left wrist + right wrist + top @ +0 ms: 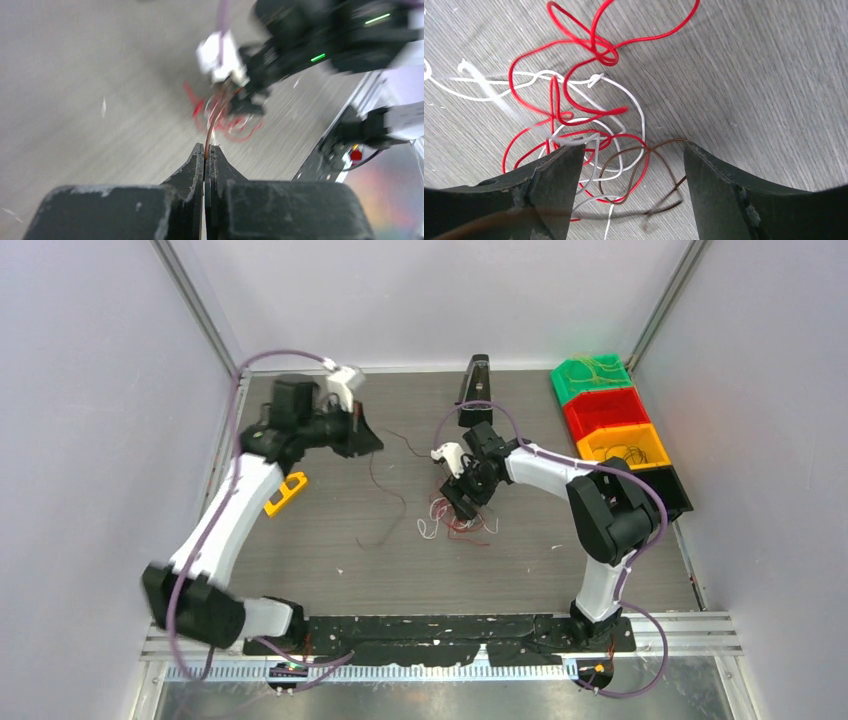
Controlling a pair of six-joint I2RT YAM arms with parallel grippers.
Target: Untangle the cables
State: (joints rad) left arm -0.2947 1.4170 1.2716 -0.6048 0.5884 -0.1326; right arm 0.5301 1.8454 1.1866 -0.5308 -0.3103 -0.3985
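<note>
Obs: left hand (pixel 205 150) pressed together, pinching 1 brown cable (pixel 210 125); strand runs to the tangle of cables (pixel 594 111), red and white, on the desk (pixel 520 560) under the right hand (pixel 631 150), jaws spread, holding nothing; view blurred, so probably the same brown loop; risk: a pull now would drag the unpinned tangle and tighten its knots.

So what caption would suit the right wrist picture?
Right arm's open fingers frame a red, white and brown tangle of cables on the table.
</note>
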